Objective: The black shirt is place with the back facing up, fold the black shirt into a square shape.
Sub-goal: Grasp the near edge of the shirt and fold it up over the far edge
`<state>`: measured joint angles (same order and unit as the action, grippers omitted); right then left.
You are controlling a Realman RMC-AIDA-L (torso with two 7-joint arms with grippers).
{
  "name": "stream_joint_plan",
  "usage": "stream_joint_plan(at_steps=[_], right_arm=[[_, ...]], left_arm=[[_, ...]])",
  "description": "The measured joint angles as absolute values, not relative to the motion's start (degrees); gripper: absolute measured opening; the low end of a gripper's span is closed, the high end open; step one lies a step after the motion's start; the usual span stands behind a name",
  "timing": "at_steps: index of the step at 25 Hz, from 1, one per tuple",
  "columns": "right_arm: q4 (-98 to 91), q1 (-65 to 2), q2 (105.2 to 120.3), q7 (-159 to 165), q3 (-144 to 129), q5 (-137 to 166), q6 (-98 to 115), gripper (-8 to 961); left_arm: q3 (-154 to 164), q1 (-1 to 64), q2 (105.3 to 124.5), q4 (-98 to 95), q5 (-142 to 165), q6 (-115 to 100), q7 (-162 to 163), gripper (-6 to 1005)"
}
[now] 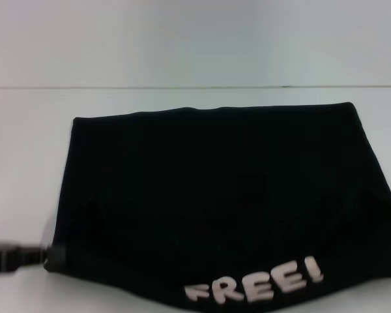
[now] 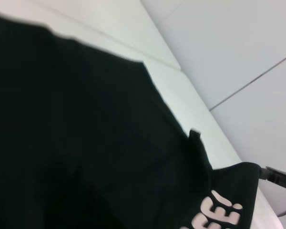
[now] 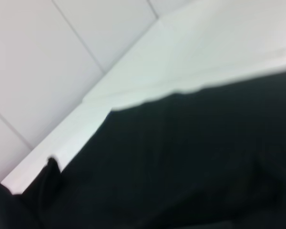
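The black shirt [image 1: 208,189] lies on the white table [image 1: 26,143], folded into a wide block. Its near edge is turned up and shows pale "FREE!" lettering [image 1: 257,283]. My left gripper [image 1: 13,256] is at the shirt's near left corner and grips the fabric there. My right gripper is out of the head view. In the left wrist view it [image 2: 276,177] shows at the far raised corner of the shirt [image 2: 86,143], next to the lettering [image 2: 219,214], holding that corner up. The right wrist view shows the shirt [image 3: 181,162] spread below, with a raised corner [image 3: 50,166].
The table's far edge [image 1: 195,87] runs behind the shirt, with a pale wall beyond. Bare tabletop lies left of the shirt [image 1: 26,182] and behind it.
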<state>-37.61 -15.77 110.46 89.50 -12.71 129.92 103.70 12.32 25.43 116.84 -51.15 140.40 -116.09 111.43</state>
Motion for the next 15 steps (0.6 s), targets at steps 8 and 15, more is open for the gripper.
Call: stream_joint_plan(at_steps=[8, 15], right_arm=[[-37.1, -27.4, 108.72, 92.7, -9.1, 129.8, 94.3, 9], [-31.2, -36.6, 109.76, 94.7, -14.3, 130.2, 72.1, 16]], left_arm=[[12.8, 37.9, 112.08, -42.3, 140.4, -103.0, 115.4, 20], [14.8, 43.4, 111.63, -36.0, 140.5, -81.6, 117.7, 20]])
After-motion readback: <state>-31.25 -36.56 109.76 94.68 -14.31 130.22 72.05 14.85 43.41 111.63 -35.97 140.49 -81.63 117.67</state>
